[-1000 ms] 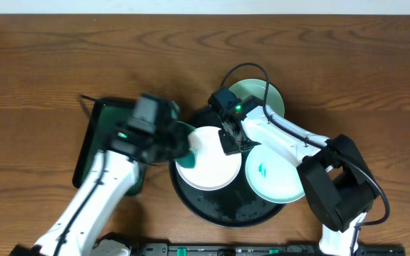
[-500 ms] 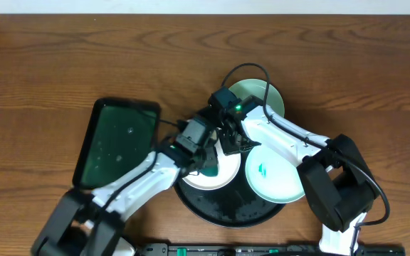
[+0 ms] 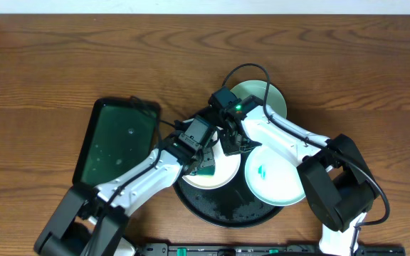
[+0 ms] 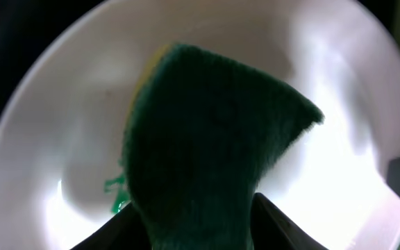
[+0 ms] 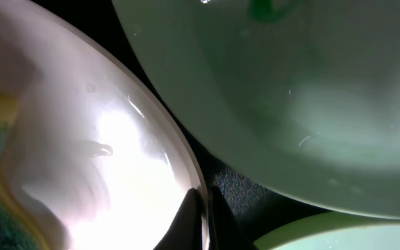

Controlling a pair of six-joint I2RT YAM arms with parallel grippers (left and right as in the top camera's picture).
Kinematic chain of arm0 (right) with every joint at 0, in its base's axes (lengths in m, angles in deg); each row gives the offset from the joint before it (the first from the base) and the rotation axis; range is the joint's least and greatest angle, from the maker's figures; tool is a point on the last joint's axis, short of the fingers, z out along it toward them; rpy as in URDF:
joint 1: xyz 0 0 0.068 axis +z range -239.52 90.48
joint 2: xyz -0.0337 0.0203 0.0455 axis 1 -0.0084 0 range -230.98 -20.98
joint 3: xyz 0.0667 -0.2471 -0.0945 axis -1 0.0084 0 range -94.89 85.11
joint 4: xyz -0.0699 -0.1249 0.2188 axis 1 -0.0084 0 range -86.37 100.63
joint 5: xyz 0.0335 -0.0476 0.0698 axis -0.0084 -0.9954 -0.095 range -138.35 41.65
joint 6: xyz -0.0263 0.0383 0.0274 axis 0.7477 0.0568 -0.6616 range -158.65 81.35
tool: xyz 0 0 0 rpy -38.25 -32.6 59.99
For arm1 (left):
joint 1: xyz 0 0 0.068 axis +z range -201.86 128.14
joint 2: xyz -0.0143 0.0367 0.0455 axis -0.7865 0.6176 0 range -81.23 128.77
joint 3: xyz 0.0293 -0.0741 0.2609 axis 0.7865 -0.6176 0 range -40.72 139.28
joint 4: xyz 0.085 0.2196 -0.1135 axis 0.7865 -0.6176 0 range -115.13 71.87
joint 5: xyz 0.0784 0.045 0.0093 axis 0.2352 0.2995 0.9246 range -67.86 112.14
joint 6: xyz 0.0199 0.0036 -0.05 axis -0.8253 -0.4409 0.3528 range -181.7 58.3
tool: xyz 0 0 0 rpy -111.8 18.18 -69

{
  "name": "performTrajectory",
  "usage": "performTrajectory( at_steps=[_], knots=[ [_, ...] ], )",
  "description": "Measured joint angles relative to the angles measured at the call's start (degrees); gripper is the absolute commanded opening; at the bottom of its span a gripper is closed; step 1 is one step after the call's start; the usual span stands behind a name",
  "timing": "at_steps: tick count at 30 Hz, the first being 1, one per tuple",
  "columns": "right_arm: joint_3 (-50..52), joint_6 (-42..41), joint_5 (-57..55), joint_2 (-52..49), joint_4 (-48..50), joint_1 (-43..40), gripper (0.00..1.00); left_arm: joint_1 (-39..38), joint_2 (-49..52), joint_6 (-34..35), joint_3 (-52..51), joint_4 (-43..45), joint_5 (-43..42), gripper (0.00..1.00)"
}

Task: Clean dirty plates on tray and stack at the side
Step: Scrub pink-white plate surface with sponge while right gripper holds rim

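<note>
Three pale plates show overhead. One (image 3: pixel 219 174) lies on the round black tray (image 3: pixel 226 210) at its left. A second (image 3: pixel 270 178) with a teal smear lies on the tray's right. A third (image 3: pixel 258 96) lies on the back part of the tray. My left gripper (image 3: pixel 203 158) is shut on a green and yellow sponge (image 4: pixel 207 139), which presses into the left plate (image 4: pixel 325 167) beside a teal smear (image 4: pixel 117 198). My right gripper (image 5: pixel 201 208) is shut on the rim of that same plate (image 5: pixel 117 139). The smeared plate (image 5: pixel 311 90) fills the right wrist view's upper right.
A dark green rectangular tray (image 3: pixel 116 142) lies left of the black tray on the wooden table (image 3: pixel 84 57). Black cables run around the rear plate and the left arm.
My left arm swung right from over the green tray to the left plate, bringing the sponge down into it. My right gripper stayed on the plate's rim.
</note>
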Motion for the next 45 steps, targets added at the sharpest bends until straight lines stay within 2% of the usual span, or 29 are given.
performTrajectory(
  at_steps=[7, 20, 31, 45],
  knots=[
    [0.0, 0.0, 0.0, 0.0, 0.0, 0.0, 0.01, 0.0, -4.5, -0.9, 0.5, -0.2, 0.3, 0.45],
    [0.0, 0.1, 0.1, 0.0, -0.1, 0.0, 0.01, 0.0, -1.5, -4.4, 0.7, -0.4, 2.4, 0.45],
    [0.0, 0.3, 0.3, 0.0, -0.6, 0.0, 0.01, 0.0, -11.5, -5.8, 0.8, -0.9, 4.6, 0.45],
    [0.0, 0.3, 0.3, 0.0, -0.8, 0.0, 0.01, -1.0, -1.5, -5.7, 0.8, -1.0, 3.0, 0.42]
  ],
)
